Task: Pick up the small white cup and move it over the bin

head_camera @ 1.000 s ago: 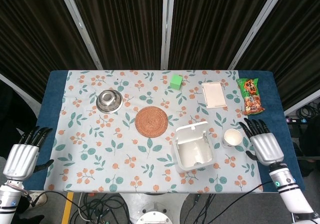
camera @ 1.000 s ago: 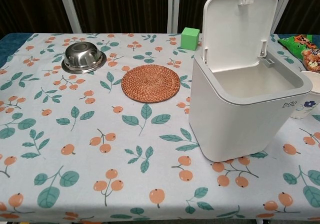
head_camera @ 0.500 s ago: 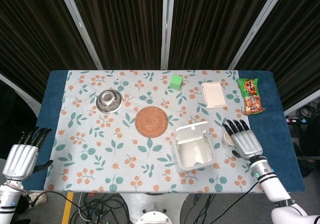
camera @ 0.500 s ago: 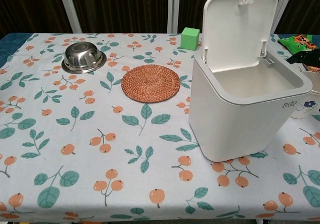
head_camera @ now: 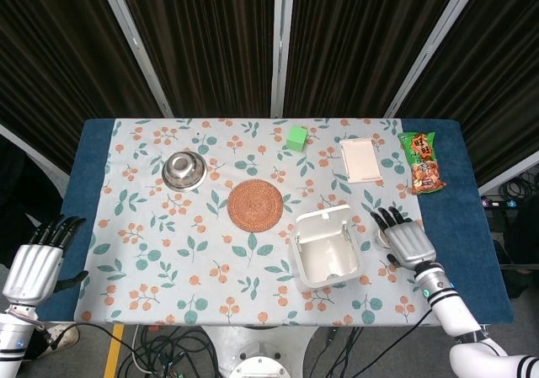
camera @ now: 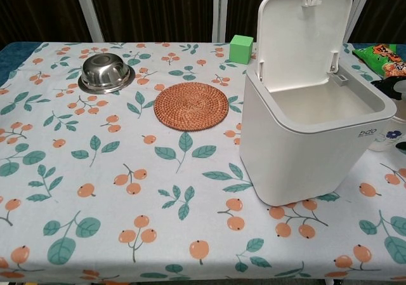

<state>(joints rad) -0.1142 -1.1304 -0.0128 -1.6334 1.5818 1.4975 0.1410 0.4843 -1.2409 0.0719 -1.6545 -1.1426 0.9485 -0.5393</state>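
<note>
The small white cup, marked with a blue flower, stands on the table just right of the white bin, whose lid stands up. In the head view my right hand lies over the cup and hides almost all of it, right of the bin. Its fingers are spread; in the chest view dark fingertips show above the cup at the frame's right edge. Whether they touch the cup is unclear. My left hand hangs open off the table's left edge, holding nothing.
A steel bowl sits at the back left and a round woven mat in the middle. A green cube, a white pad and a snack bag lie along the back right.
My right hand has moved left from beside the cup until it covers the cup next to the bin. The left hand has barely shifted.
</note>
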